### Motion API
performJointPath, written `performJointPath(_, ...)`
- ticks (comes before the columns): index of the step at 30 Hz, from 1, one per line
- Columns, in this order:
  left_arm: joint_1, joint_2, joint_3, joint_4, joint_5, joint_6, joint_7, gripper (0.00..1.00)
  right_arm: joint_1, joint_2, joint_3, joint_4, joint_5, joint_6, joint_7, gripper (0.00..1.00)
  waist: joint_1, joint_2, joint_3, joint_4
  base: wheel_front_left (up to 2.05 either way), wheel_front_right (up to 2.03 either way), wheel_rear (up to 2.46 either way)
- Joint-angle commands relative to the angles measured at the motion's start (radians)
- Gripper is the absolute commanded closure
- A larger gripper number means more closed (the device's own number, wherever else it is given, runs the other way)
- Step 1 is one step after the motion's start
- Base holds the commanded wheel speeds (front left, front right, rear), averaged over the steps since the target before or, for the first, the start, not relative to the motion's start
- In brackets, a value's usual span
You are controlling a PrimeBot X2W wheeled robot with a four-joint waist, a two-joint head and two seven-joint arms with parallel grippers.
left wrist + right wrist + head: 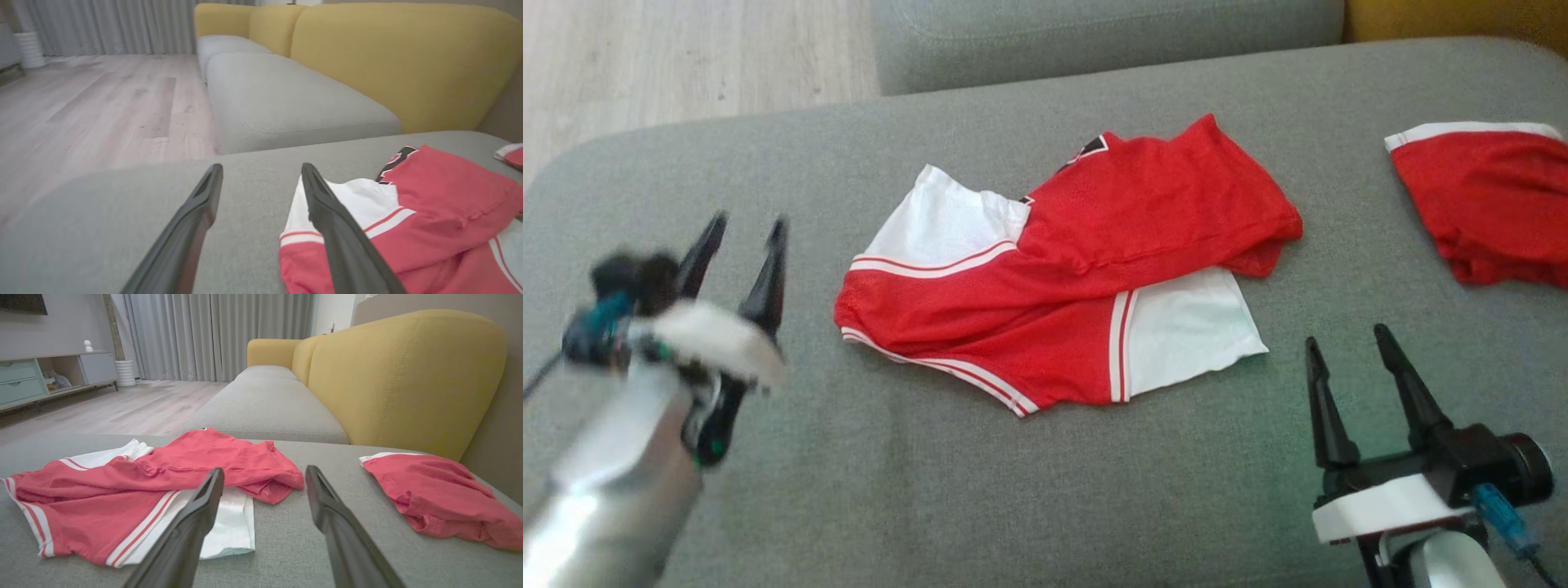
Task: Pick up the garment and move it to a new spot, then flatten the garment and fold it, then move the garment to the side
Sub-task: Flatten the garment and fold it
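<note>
Garment (1062, 269) lies between left claw (752, 217) and right claw (1346, 333) on cushion (1013, 490) — both claws open, empty.

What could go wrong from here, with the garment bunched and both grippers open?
1. The red and white garment lies with layers crossed over one another; a pinch by the left gripper or right gripper may catch one layer, so it may not flatten.
2. A second red garment lies to the right on the same cushion; setting the first aside there could mix them.
</note>
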Motion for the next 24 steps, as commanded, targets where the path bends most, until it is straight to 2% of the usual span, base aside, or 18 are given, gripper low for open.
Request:
performJointPath(1,-0.119,0.047,0.012,-0.048,0.032,-0.010,0.022,0.00,-0.038,-0.015,0.032,-0.028,-0.001,0.007,-0.004,0.00,0.0001,0.0000,0.014,-0.007,0.00,0.00,0.00)
performJointPath(6,-0.304,0.055,-0.080,-0.096,0.102,-0.035,0.168,0.00,-0.083,-0.028,0.067,-0.031,0.002,0.007,-0.004,0.00,0.0001,0.0000,0.082,-0.043,0.00,0.00,0.00)
performJointPath(11,-0.448,0.054,-0.160,-0.077,0.064,-0.044,0.329,0.00,-0.137,-0.035,0.098,-0.033,0.005,0.007,-0.004,0.00,0.0001,0.0000,0.175,-0.098,0.00,0.00,0.00)
performJointPath(15,-0.527,0.090,-0.247,-0.063,0.005,-0.045,0.439,0.00,-0.178,-0.031,0.110,-0.043,0.010,0.007,-0.004,0.00,0.0001,0.0000,0.248,-0.135,0.00,0.00,0.00)
performJointPath(24,-0.590,0.152,-0.361,0.044,-0.051,-0.045,0.499,0.00,-0.215,-0.015,0.133,-0.049,0.023,0.007,-0.004,0.00,0.0001,0.0000,0.317,-0.187,0.00,0.00,0.00)
